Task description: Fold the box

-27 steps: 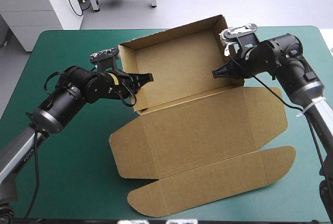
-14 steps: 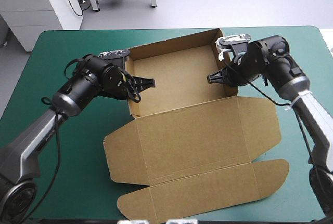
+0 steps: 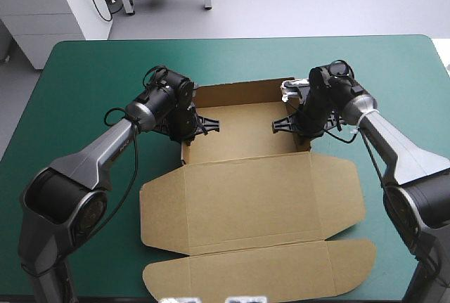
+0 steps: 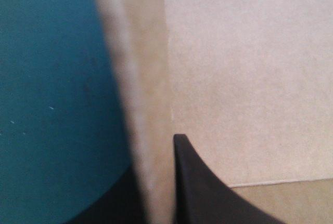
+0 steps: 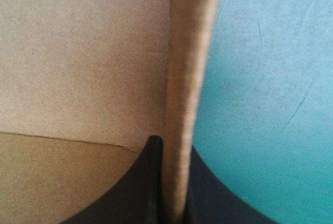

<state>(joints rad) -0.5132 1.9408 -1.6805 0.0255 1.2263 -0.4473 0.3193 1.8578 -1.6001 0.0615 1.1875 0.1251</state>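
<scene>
High view: the box (image 3: 246, 176) sits mid-table (image 3: 84, 71), an open tray with its lid flat.

Left wrist: left gripper (image 4: 154, 185) clamped on the left wall (image 4: 143, 78).

Right wrist: right gripper (image 5: 174, 182) clamped on the right wall (image 5: 190, 68). An uneven pull could buckle either wall.

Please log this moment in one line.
box: walls up, lid flat | left gripper: shut on box wall | right gripper: shut on opposite wall
</scene>
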